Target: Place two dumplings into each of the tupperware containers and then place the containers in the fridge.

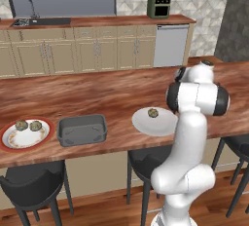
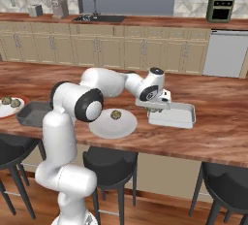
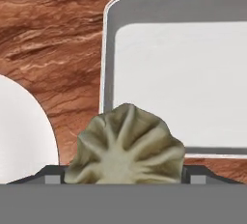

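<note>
My gripper (image 2: 154,106) is shut on a dumpling (image 3: 126,148), held well above the counter, over the left side of the pale grey tupperware container (image 2: 177,116), whose inside (image 3: 178,78) holds nothing. A second dumpling (image 2: 116,115) lies on the round white plate (image 2: 112,123) to the gripper's left. Two other dumplings (image 1: 21,124) (image 1: 35,125) rest on the red-rimmed plate (image 1: 9,140). The dark grey tupperware container (image 1: 81,130) stands between the two plates. The fridge is out of view.
Dark stools (image 1: 30,183) (image 2: 227,183) stand under the counter's front edge. Behind the wooden island (image 1: 97,93) run cabinets with a sink (image 1: 39,22), a green toaster oven (image 1: 159,5) and a silver dishwasher (image 1: 170,45).
</note>
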